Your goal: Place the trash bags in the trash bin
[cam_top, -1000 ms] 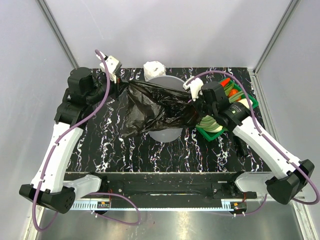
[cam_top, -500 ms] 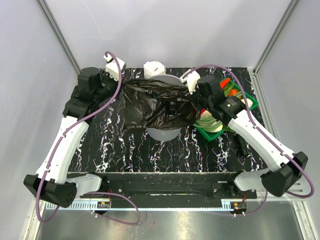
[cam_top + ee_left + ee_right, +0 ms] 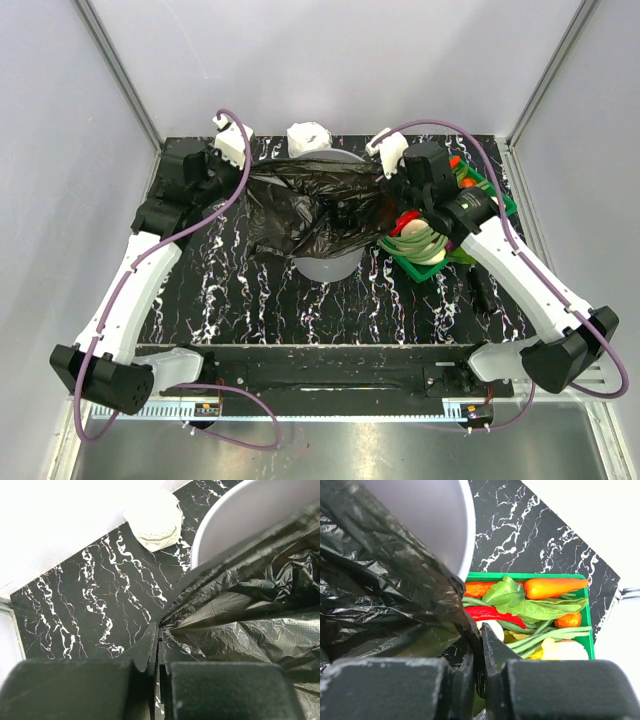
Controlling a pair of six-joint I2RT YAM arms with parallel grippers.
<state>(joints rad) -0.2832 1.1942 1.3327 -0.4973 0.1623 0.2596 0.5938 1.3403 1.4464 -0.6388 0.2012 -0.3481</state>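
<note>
While the black trash bag (image 3: 318, 208) hangs spread over the mouth of the grey trash bin (image 3: 325, 268), both my pincers grip it, one at each end.

Left pincer (image 3: 244, 178): at 10 o'clock from the bin. Its fingers are pressed tight together on a gathered corner of film. My left wrist view shows pleats fanning out from the pinch toward the bin's wall.

Right pincer (image 3: 388, 190): at 2 o'clock from the bin. Its fingers are nearly together, with a fold of film nipped between the tips.

Bag: drawn across between the two grips, it covers most of the bin's opening. It sags, crumpled, past the rim on the 9 o'clock side. From above, only the bin's rim at 12 o'clock and its wall at 6 o'clock show. Whether any film sits inside the bin, I cannot tell.

White wrapped roll (image 3: 308, 137): on the bench (image 3: 250, 290) at 12 o'clock, just beside the bin.

Green basket (image 3: 500, 205): holds vegetables, at 3 o'clock and just beside the bin, partly under my right wrist.
</note>
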